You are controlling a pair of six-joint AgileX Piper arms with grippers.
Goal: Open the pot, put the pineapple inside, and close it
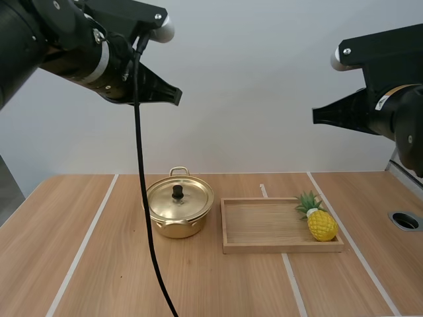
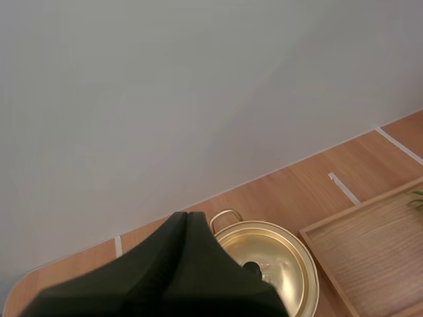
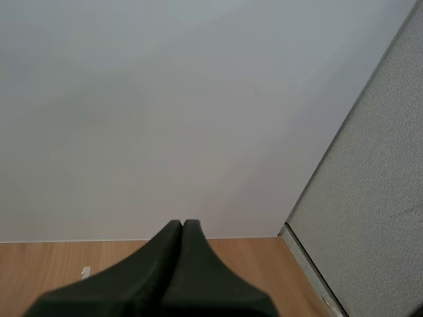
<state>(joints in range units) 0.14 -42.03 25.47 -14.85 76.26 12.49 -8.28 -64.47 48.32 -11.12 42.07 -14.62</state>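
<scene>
Two grippers aloft, lid not yet lifted

Both arms hang high above the table (image 1: 92, 264), so I judge the task to be at its very first step: nothing is opened and nothing is carried. My left gripper (image 1: 177, 98) has its black fingers pressed together into one dark wedge and grips nothing. In its wrist view the tip points up toward the wall, with the pot to its right.

The golden pot (image 1: 173, 226) stands left of the table's centre. Its lid (image 1: 188, 201) is seated flat, with the black knob (image 1: 177, 192) upright in the middle. Just beside the pot, to the right, lies the wooden tray (image 1: 264, 228). The pineapple (image 1: 322, 225) lies in the tray's right end, leaves pointing toward the back. My right gripper (image 1: 316, 117) is also closed on itself and empty, well above that end of the tray.

As I judge it, the next move calls for the left arm to come down over the pot, part its fingers, pinch the knob and lift the lid straight up. The knob is small, so the fingers need to be centred on it.

No brand or writing shows on the pot, tray or pineapple. A white sticker (image 1: 383, 102) on the right arm bears marks too small to read.
</scene>
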